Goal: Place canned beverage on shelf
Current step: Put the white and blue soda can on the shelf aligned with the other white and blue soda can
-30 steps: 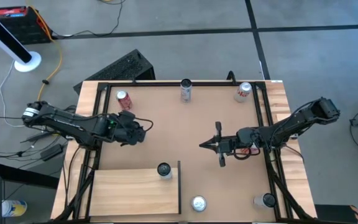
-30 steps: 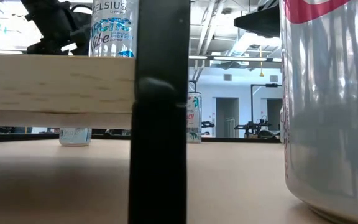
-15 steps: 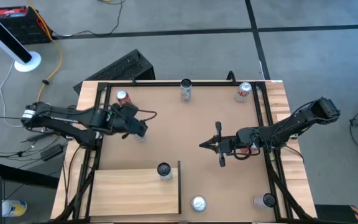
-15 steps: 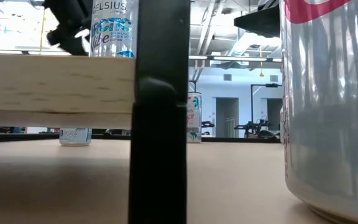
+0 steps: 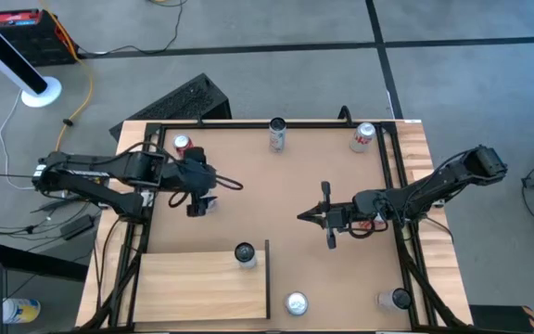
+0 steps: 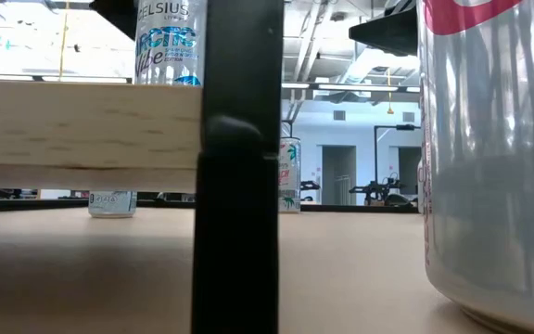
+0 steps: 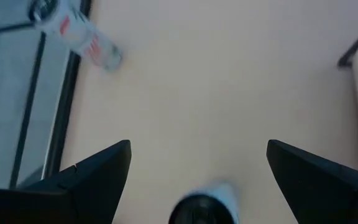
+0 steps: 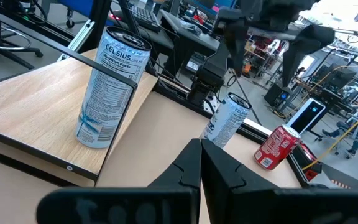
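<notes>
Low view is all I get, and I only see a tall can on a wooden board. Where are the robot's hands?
Observer: The left gripper is open over the left part of the table, and a small can shows between its fingers from above.
Operator: And the other hand?
Observer: The right gripper is shut and holds nothing, near the middle of the table.
Operator: Are there more cans?
Observer: Yes, a red can stands near the far left corner.
</notes>
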Motion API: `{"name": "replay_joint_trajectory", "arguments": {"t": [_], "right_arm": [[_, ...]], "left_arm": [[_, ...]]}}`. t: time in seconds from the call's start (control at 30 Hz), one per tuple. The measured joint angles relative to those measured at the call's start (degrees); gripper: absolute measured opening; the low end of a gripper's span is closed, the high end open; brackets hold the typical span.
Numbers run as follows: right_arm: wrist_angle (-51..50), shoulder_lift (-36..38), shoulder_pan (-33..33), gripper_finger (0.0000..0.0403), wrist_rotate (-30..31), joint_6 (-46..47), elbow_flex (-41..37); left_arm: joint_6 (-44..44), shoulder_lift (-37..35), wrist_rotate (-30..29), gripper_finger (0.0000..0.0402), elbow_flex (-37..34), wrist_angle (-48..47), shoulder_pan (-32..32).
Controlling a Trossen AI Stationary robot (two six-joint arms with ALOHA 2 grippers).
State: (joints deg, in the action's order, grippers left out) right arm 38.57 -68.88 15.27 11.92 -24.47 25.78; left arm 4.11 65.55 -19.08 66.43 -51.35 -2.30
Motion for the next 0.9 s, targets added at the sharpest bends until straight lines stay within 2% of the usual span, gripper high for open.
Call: {"name": "replay_joint_trajectory", "arguments": {"t": [0.23, 0.4, 0.63, 0.9], "right_arm": [[-0.33, 0.00, 0.00, 0.0031, -0.02, 0.00, 0.00], [-0.41, 0.00, 0.00, 0.0031, -0.02, 0.00, 0.00], [-0.47, 0.00, 0.00, 0.0031, -0.02, 0.00, 0.00], [-0.64, 0.00, 0.00, 0.0031, -0.02, -0.02, 0.00]], "left_arm": [[-4.15, 3.32, 3.06, 0.0362, -0.04, -7.30, 2.95], [-4.22, 6.16, 5.66, 0.0362, -0.07, -8.93, 4.47], [-3.12, 9.81, 5.93, 0.0362, -0.07, -12.18, 5.70], [-4.23, 10.51, 7.88, 0.0362, -0.07, -13.68, 6.92]]}}
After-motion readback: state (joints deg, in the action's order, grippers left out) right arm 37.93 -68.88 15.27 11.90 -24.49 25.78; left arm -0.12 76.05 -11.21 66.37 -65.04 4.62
